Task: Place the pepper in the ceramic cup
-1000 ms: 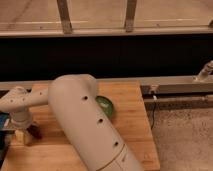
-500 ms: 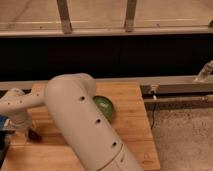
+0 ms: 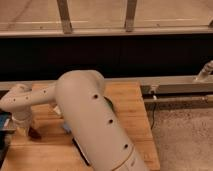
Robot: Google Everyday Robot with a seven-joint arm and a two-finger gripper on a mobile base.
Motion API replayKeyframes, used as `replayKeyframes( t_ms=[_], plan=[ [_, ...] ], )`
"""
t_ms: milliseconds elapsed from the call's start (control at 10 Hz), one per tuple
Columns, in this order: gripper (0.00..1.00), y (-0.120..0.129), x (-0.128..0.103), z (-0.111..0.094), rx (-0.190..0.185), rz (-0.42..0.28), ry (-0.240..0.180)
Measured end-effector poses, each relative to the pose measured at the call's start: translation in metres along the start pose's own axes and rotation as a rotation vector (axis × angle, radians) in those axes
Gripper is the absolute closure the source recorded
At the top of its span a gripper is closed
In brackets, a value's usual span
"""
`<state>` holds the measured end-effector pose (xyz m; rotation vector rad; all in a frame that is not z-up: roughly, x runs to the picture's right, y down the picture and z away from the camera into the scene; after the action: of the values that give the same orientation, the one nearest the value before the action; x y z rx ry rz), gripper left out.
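Observation:
My gripper is low over the left end of the wooden table, at the end of the white arm that fills the middle of the view. A small dark red shape, apparently the pepper, shows right at the gripper's lower edge, close to the wood. I cannot tell whether it is held. The ceramic cup is not clearly visible. A pale bluish bit peeks out beside the arm and may be part of it.
The green bowl is almost hidden behind the arm, with only a dark sliver showing. A dark bar edge shows under the arm. A blue object sits at the left edge. A dark wall and a metal rail run behind the table.
The arm's bulk has shifted and now covers the green bowl, which showed before. The gripper stays low at the table's left end, moved only slightly.

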<state>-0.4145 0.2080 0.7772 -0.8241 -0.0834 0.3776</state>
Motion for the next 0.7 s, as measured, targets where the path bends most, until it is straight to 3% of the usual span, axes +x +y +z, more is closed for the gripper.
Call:
replayKeyframes(
  t_ms=[400, 700],
  plan=[
    [1.0, -0.036, -0.005, -0.065, -0.004, -0.026, -0.178],
    [1.0, -0.07, -0.019, -0.107, 0.012, -0.067, -0.228]
  ],
)
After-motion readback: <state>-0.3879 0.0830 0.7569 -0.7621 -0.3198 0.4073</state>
